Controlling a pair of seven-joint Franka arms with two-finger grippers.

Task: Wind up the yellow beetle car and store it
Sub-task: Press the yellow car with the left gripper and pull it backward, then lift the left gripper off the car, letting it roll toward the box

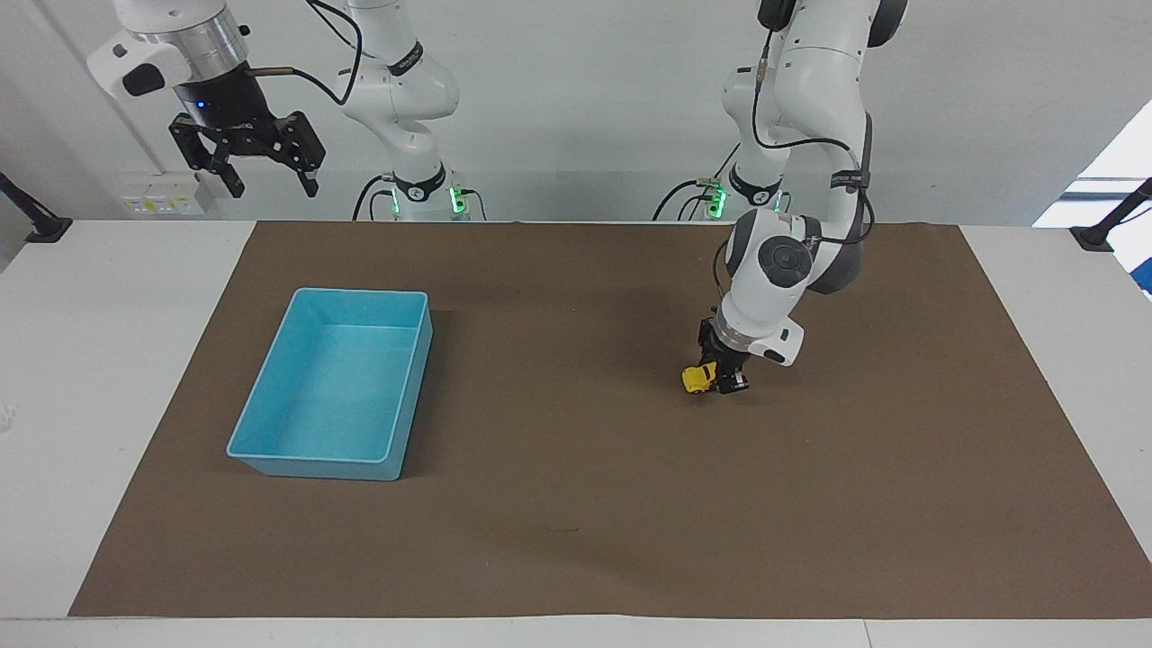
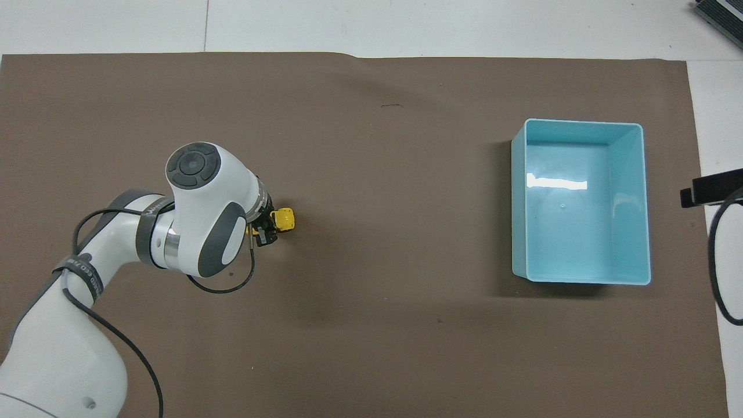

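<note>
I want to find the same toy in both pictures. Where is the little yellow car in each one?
Facing view: the yellow car sits low on the brown mat, in the left gripper, toward the left arm's end of the table.
Overhead view: the yellow car pokes out beside the left gripper.
Shared landmark: the blue tray, at the right arm's end of the table.
</note>
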